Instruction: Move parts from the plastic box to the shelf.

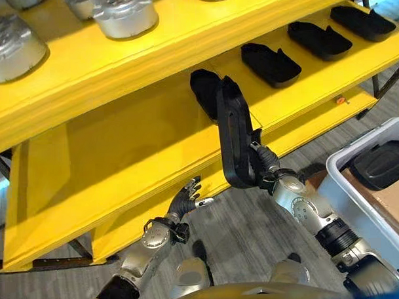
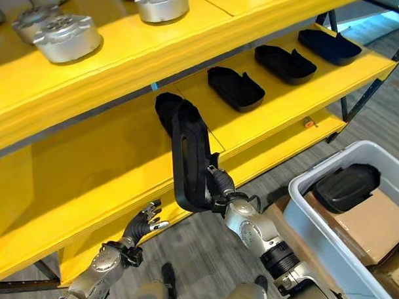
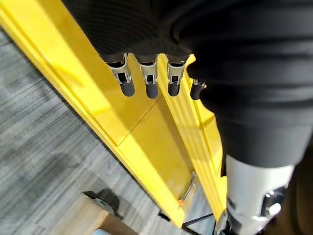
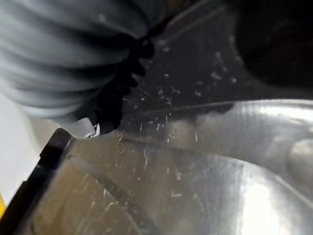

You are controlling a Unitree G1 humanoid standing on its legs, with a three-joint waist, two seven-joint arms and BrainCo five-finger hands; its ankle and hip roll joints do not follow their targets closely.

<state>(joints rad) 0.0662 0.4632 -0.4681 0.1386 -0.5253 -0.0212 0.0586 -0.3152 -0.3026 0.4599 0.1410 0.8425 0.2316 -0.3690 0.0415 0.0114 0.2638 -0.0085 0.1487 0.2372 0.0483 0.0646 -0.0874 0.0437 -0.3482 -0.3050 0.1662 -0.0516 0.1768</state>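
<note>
Right hand: the right hand (image 2: 217, 188) has its fingers wrapped round the lower end of a long black moulded plastic part (image 2: 188, 156) and holds it on end, top edge tipped toward the shelf, probably so it can be laid flat once over the board
Held part: it stands in front of the yellow painted wooden shelf (image 2: 108, 166), its upper end overlapping a black part (image 2: 166, 106) that already lies on the middle board; whether the two touch I cannot tell
Row on the shelf: three more black shell-shaped parts (image 2: 235, 87) lie flat along the same board, spaced apart toward the robot's right, so the held one seems meant for the free stretch on the left end of the row
Left hand: the left hand (image 1: 186, 200) hangs low near the front edge of the bottom board, fingers loosely spread and holding nothing; it is moving, probably to help steady the held part
Plastic box: the pale grey plastic box (image 2: 307, 205) sits on the floor at the robot's right, with one black part (image 2: 345, 186) left inside on top of a brown cardboard piece (image 2: 369, 225)
Top board: round silver metal castings (image 2: 66, 37) stand there, apart from this job
Stage: placing under way, judged by the part raised at the board; at least one part remains to be fetched
</note>
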